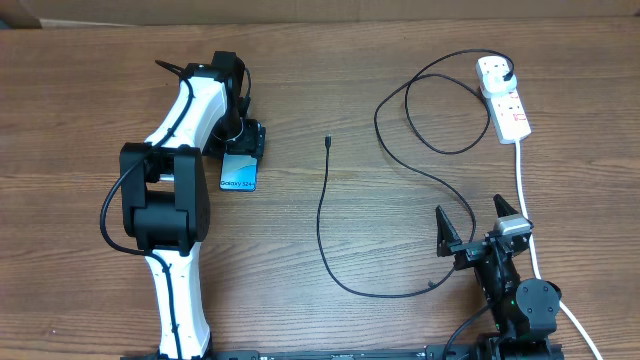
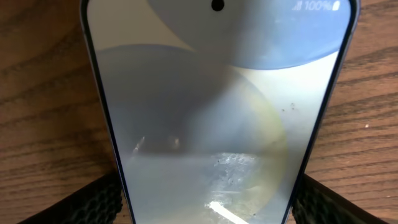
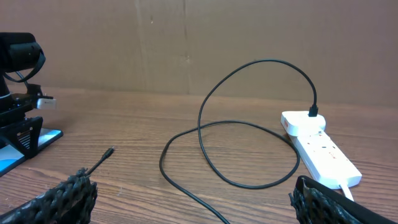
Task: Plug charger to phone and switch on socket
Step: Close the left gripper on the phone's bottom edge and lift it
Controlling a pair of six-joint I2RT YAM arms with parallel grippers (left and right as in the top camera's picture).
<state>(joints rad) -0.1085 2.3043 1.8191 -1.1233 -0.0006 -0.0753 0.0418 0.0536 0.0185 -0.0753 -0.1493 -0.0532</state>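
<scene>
Securing the phone (image 2: 217,112) is the step in hand, as I judge it. In the overhead view the phone lies on the desk (image 1: 300,60) left of centre, beneath the left gripper (image 1: 243,148). In the left wrist view its fingers (image 2: 93,202) flank both long edges of the phone, so I read the left gripper as still closing on the phone. The right gripper (image 1: 468,210) sits at lower right, jaws spread wide, holding nothing.

The charger (image 1: 320,215) lies loose on the desk. Its connector (image 1: 328,141) rests near centre, well apart from the phone, and its plug (image 1: 508,72) is seated in the socket (image 1: 503,100) at upper right.

Procedure for a clean result:

1. Hold the phone square by its edges and apply no twist, so that it cannot pivot when the connector pushes in.
2. Confirm which end carries the charging port — no view shows it — and turn that end toward frame centre.
3. Take the cable with the right gripper just behind the connector, never on the slack loop, so the tip does not droop or swing.
4. Leave the socket switch until last. I cannot tell its position from here.
</scene>
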